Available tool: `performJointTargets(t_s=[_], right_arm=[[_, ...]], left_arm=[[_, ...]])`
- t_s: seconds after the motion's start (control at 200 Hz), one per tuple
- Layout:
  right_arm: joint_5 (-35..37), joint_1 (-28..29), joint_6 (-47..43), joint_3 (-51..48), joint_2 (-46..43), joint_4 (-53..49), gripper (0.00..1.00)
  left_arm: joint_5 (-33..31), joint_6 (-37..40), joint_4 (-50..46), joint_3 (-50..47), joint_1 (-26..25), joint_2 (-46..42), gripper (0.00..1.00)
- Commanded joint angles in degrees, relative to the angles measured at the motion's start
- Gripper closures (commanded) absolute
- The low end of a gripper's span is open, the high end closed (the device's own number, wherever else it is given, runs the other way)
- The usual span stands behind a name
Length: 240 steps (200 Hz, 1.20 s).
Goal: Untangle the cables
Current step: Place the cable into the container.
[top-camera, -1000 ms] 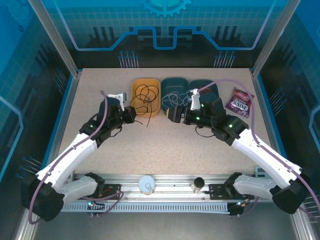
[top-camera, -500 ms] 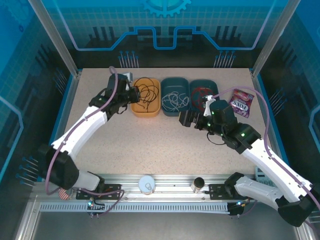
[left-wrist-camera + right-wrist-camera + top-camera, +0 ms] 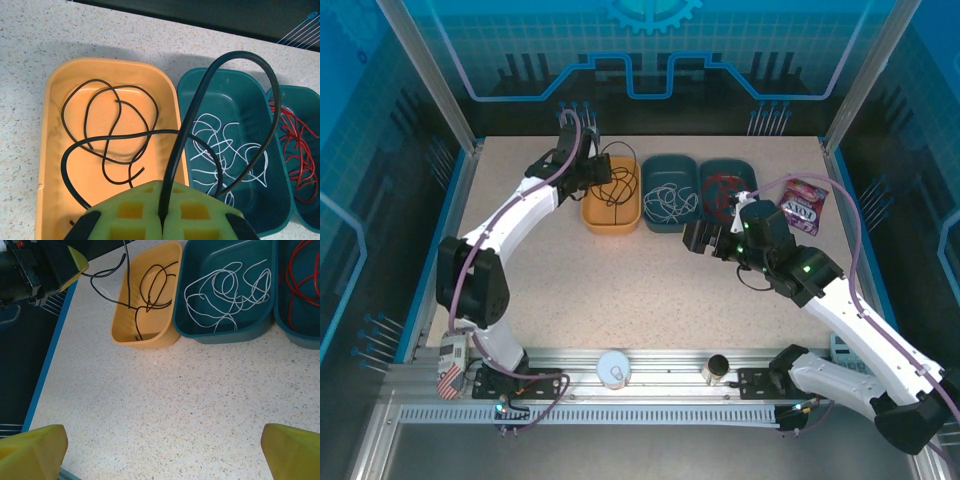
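Below the left pincer (image 3: 162, 220), swung over the orange tray (image 3: 42, 150) and clamped on the black cable (image 3: 242, 54), the last loops drop in; the right pincer (image 3: 697, 238) has backed off, spread and empty, so sorting looks nearly done.

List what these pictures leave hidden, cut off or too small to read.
- Left wrist view: red cable runs off the right edge.
- Left wrist view: the black cable's held stretch is hidden between the left gripper's pads.
- Right wrist view: right gripper's fingers are cut by the bottom edge.
- Top view: candy packet's fine print is too small to read.
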Motion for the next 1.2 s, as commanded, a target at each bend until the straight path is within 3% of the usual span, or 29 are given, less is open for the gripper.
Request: performJointTargets(t_s=[0.0, 0.355, 0.655, 1.196], right_arm=[[0.93, -0.99, 0.43, -0.38, -0.97, -0.97, 0.0], [1.49, -1.43, 1.07, -0.89, -2.37, -1.94, 0.0], [1.56, -1.63, 1.4, -1.18, -3.17, -2.1, 0.0], [0.43, -1.87, 1.83, -0.24, -0.55, -1.33, 0.0]], left_arm=[[1.4, 0.99, -1.98, 2.71, 0.82, 2.02, 1.0], [0.31, 3.21, -4.59, 4.76, 1.45, 6.73, 1.0], [4.08, 2.97, -4.18, 6.12, 1.43, 11.02, 1.0], [4.57, 4.16, -6.59, 10.63, 1.83, 19.54, 1.0]])
